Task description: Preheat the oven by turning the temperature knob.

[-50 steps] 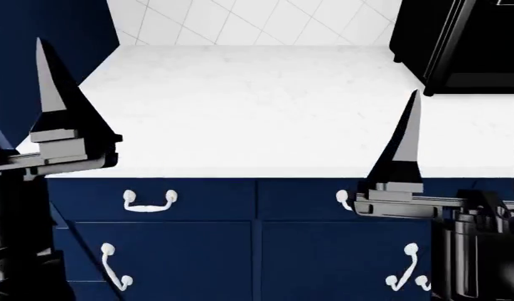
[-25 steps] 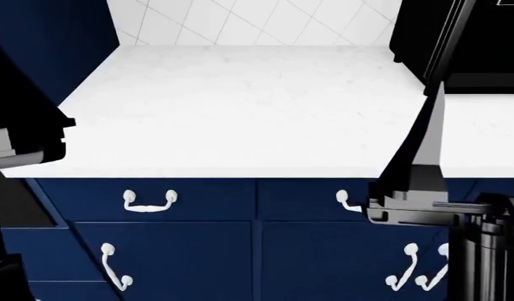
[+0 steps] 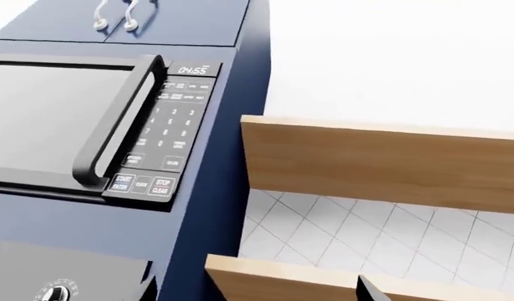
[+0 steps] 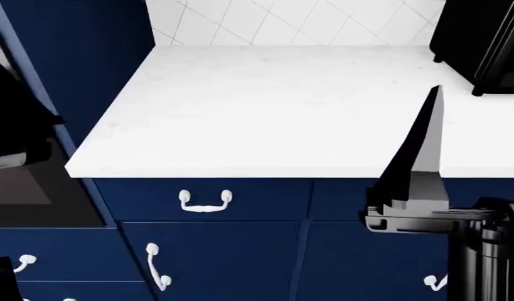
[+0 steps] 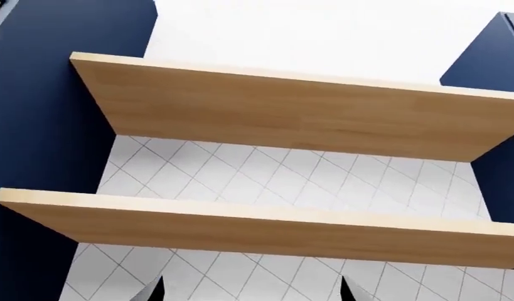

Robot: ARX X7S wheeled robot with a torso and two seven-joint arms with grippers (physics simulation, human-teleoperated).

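The right gripper point(image 5: 250, 292) has its fingers spread apart, both dark tips showing in its wrist view with open space between them. Ahead of it are two wooden shelves point(image 5: 282, 119) against a white tiled wall point(image 5: 265, 172), and below it lies the white tabletop point(image 4: 265, 106). The navy drawers point(image 4: 206, 200) with white handles are below and to its left.

Of the left gripper point(image 4: 12, 128) only a dark block shows at the edge of the head view, but its wrist view catches both fingertips, spread apart with open space between them. In front of it stands a tall navy cabinet column holding a microwave point(image 3: 81, 125) with a keypad. Directly under that microwave is the top strip of the oven point(image 3: 73, 276), with one round, shiny knob on its panel. The oven is apart from the left gripper.

A black appliance point(image 4: 482, 44) sits on the tabletop beyond the right gripper.
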